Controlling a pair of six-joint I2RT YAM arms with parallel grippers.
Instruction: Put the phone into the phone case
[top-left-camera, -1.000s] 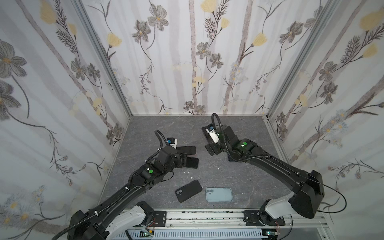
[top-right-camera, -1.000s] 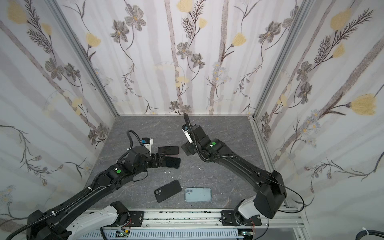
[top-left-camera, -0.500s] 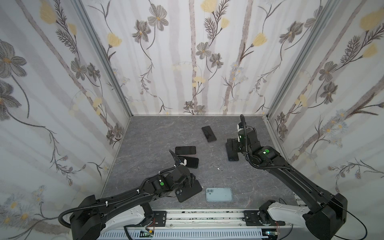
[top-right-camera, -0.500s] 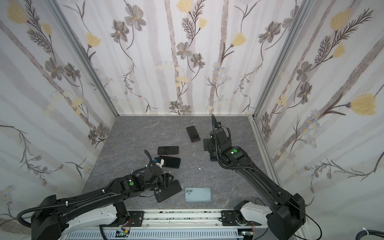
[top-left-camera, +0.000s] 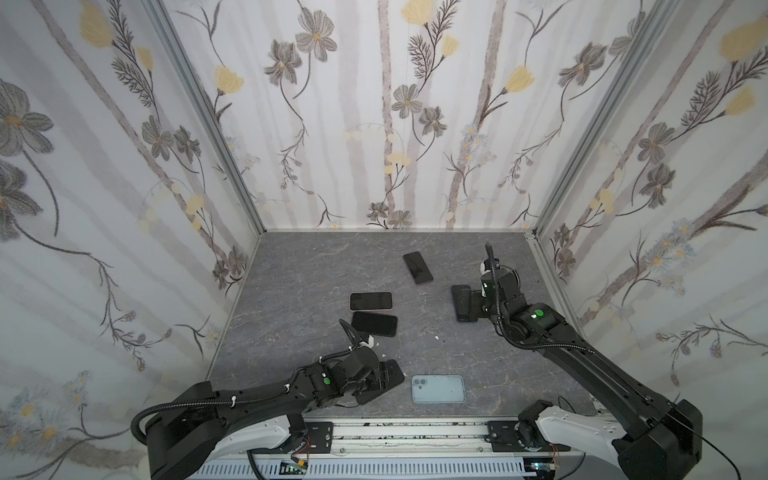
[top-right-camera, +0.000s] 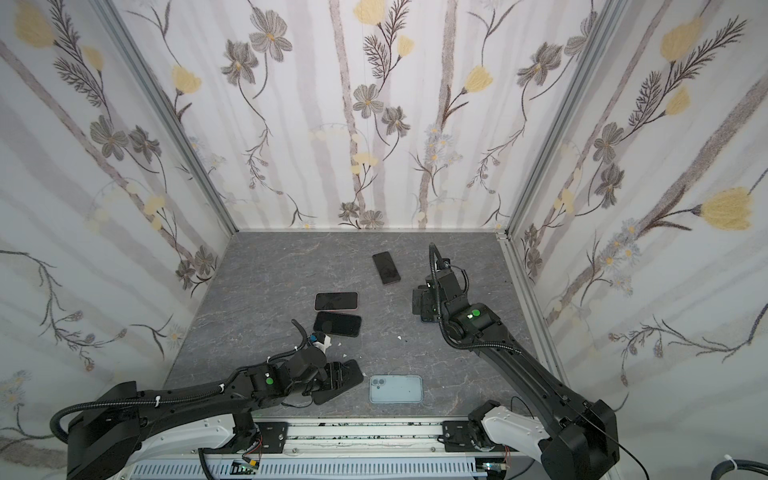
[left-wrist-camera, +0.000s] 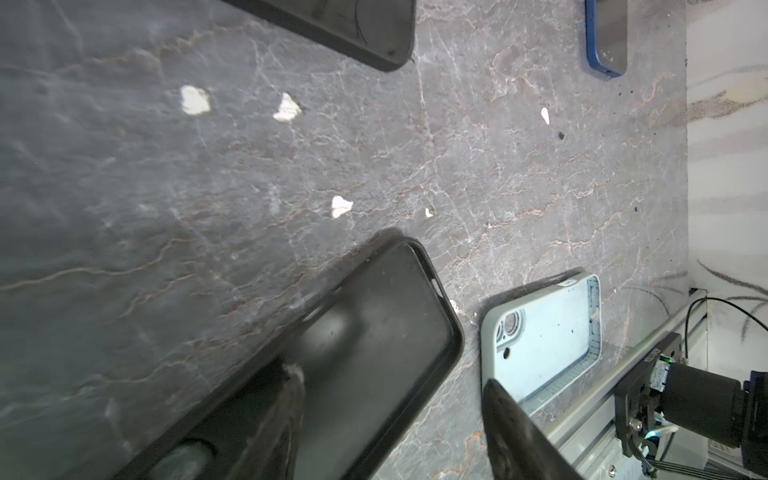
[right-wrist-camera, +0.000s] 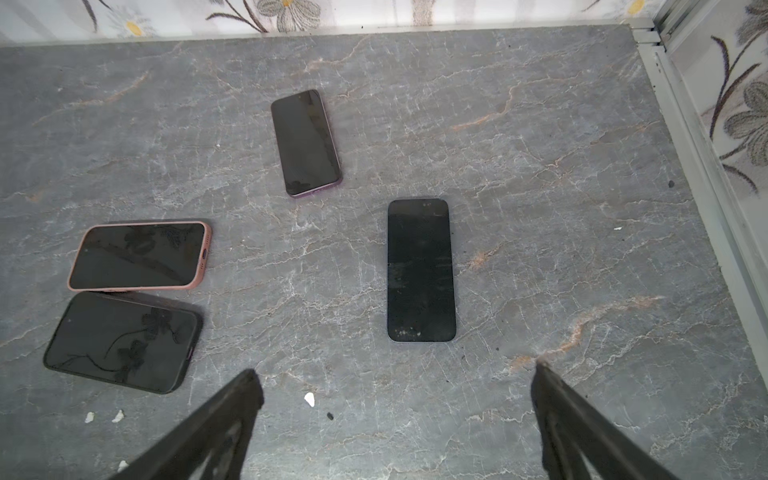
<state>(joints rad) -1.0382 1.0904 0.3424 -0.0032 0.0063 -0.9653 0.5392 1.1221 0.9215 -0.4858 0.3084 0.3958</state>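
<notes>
The phone is lying screen-up on the right side of the table, the right gripper hovering over it, jaws spread wide and holding nothing. The empty black case is lying near the front edge; the left gripper is straddling its rim, jaws partly apart, seemingly not clamping it, beside a light-blue case

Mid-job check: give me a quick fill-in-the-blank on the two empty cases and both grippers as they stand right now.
1. The light blue rectangular empty phone case lies with its hollow side facing ____.
2. The left gripper has one finger over the hollow of the empty soft phone case, whose colour is ____.
3. The right gripper hangs over a dark flat phone with its jaws ____.
Missing words: up; black; open.
</notes>
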